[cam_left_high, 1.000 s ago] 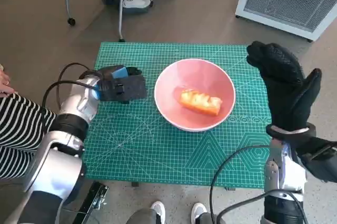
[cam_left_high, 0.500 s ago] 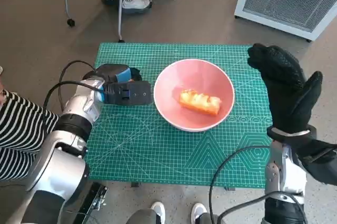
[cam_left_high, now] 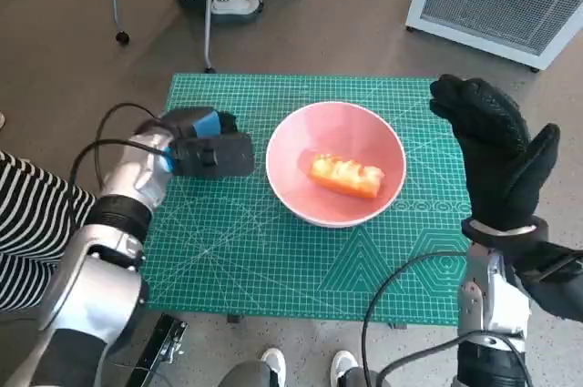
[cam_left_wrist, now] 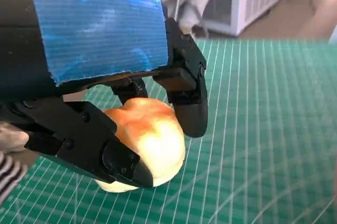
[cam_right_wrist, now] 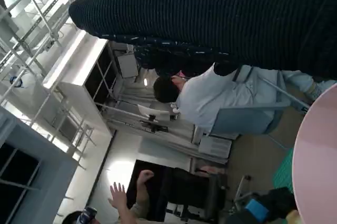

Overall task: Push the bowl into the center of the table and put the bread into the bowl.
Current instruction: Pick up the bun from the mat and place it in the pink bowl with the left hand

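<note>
From the head, the pink bowl [cam_left_high: 336, 175] sits near the middle of the green desk [cam_left_high: 301, 250] with a piece of bread [cam_left_high: 346, 177] lying inside it, the left hand [cam_left_high: 208, 148] low over the desk just beside the bowl's rim, and the right hand [cam_left_high: 496, 153] raised at the desk's right side, fingers spread and holding nothing. From the left wrist, the left hand [cam_left_wrist: 105, 92] has its black fingers [cam_left_wrist: 188, 103] closed around a second bread roll [cam_left_wrist: 145, 147], just above the mat. From the right wrist, the glove [cam_right_wrist: 221, 18] as a dark band and the bowl's edge [cam_right_wrist: 316, 166] are clear.
</note>
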You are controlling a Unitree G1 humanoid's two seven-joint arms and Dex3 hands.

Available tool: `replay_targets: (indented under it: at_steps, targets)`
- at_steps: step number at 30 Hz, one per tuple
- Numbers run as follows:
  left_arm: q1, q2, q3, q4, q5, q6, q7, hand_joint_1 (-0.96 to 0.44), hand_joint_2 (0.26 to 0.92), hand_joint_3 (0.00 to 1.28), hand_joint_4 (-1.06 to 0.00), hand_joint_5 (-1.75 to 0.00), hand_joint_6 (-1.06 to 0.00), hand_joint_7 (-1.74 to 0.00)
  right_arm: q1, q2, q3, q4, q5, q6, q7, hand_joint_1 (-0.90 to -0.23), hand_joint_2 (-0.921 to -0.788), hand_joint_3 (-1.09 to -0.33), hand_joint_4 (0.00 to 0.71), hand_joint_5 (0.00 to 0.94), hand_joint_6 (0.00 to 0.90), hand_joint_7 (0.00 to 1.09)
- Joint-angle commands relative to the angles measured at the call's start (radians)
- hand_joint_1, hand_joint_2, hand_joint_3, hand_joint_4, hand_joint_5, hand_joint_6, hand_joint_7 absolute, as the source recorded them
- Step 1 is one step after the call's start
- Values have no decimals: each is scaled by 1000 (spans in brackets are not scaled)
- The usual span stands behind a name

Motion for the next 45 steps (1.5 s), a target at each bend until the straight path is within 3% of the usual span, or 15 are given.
replay_targets:
  at_steps: [1, 11, 24, 31, 38, 45]
  targets:
    - [-44, 35, 51, -91, -49, -44, -7, 1, 920, 45, -762, -1114, -604, -1152, 18, 7, 2, 16, -2, 5, -4, -714, -921, -773, 167, 0, 96, 365]
    - [72, 97, 191, -507, -182, -120, -48, 2, 920, 29, -780, -1063, -618, -1175, 18, 10, 4, 17, 1, 6, -1, -717, -921, -773, 166, 0, 96, 365]
    - [229, 59, 243, -1018, -260, -36, -132, 1, 909, 10, -822, -1018, -667, -1129, 21, 12, 0, 19, 14, 7, 9, -718, -921, -773, 164, 0, 96, 366]
    - [265, 19, 220, -1104, -285, -33, -195, 2, 906, 7, -842, -1019, -672, -1095, 26, 13, 1, 14, 14, 8, 6, -718, -921, -773, 163, 0, 95, 366]
    - [278, -17, 174, -1077, -276, -82, -239, 1, 900, 3, -868, -1012, -686, -1050, 31, 9, -6, 6, 16, 13, 5, -719, -921, -774, 161, 0, 93, 366]
    - [263, -51, 110, -961, -256, -115, -292, 0, 919, 88, -736, -1178, -543, -1176, 39, 12, -9, -2, 15, 11, 2, -719, -921, -774, 161, 1, 93, 367]
